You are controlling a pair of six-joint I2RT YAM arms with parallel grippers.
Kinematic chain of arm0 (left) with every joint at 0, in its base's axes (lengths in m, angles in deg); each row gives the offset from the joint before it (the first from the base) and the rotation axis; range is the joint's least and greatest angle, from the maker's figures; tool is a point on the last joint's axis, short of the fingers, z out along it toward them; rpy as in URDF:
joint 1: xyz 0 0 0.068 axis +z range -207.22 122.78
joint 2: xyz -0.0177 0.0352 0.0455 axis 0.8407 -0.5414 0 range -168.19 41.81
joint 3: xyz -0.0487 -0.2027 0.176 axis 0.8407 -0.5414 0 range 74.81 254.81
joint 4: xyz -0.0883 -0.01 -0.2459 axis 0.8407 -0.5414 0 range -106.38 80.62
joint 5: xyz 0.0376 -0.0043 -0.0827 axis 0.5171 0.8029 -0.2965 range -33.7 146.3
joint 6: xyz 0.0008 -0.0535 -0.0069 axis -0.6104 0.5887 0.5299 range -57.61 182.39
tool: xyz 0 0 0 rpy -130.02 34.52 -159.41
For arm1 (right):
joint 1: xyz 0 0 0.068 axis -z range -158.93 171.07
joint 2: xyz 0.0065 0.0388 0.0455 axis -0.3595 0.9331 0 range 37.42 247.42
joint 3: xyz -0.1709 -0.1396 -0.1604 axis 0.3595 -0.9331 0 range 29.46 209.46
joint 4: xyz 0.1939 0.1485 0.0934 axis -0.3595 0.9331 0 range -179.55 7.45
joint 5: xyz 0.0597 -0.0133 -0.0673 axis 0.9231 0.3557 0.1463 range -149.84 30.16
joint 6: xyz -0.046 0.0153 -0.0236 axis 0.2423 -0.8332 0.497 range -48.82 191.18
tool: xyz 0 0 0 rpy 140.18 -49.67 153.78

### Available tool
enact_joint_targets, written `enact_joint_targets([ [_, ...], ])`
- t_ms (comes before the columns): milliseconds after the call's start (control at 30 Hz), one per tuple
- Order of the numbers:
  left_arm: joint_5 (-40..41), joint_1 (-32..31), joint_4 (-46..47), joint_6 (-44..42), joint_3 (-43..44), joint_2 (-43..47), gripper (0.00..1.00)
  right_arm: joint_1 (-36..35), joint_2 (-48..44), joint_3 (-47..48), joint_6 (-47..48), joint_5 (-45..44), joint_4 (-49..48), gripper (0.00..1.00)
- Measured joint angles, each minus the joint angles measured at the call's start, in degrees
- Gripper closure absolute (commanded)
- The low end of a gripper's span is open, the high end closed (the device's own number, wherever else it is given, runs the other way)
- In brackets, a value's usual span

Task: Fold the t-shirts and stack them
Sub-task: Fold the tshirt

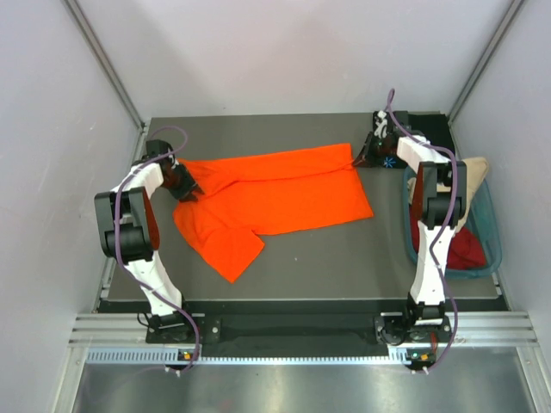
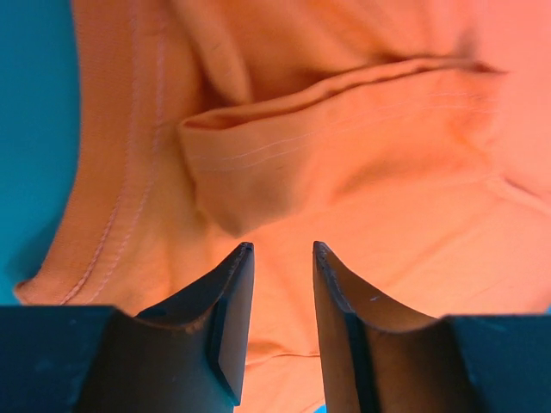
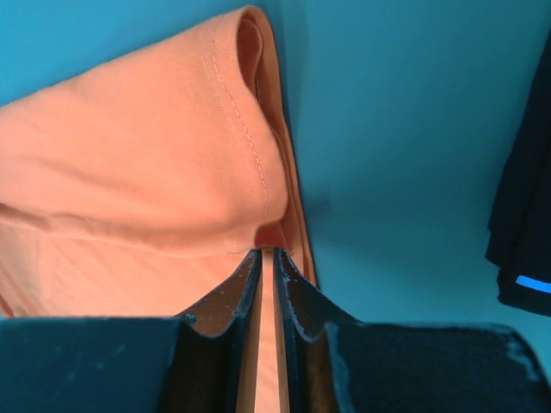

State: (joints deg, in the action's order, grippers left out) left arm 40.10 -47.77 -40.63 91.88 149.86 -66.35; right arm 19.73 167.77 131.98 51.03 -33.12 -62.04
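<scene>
Orange t-shirt (image 1: 275, 194) on tabletop (image 1: 344, 267) | right jaws clamped on its edge | left jaws apart, holding nothing | risk: one-sided pull skews fold

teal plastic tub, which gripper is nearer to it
Right. The right gripper is left of the teal plastic tub, holding a corner of the bright orange t-shirt; the left gripper is across the table at that shirt's other end.

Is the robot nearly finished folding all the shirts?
Not nearly. Nothing is stacked yet. The orange t-shirt lies partly folded on the table; the right gripper pinches its corner, the left gripper hangs open over its other end. The black t-shirt is folded, and the beige t-shirt and dark red t-shirt in the tub are left.
</scene>
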Motion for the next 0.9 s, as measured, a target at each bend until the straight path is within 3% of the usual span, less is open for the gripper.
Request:
enact_joint_targets([
  [400,-5.5,0.0,3.2,1.9,3.2,0.1,0.64,-1.0,-1.7,3.0,-5.2,3.0,-0.9,0.89],
  [600,-6.0,0.0,3.1,2.1,3.8,0.1,0.64,-1.3,-1.7,-0.2,-8.5,5.2,-4.1,0.90],
  [900,-6.5,-0.1,2.4,0.1,7.1,-0.2,0.51,-1.1,-1.2,-8.4,-10.0,6.0,-5.8,0.91],
])
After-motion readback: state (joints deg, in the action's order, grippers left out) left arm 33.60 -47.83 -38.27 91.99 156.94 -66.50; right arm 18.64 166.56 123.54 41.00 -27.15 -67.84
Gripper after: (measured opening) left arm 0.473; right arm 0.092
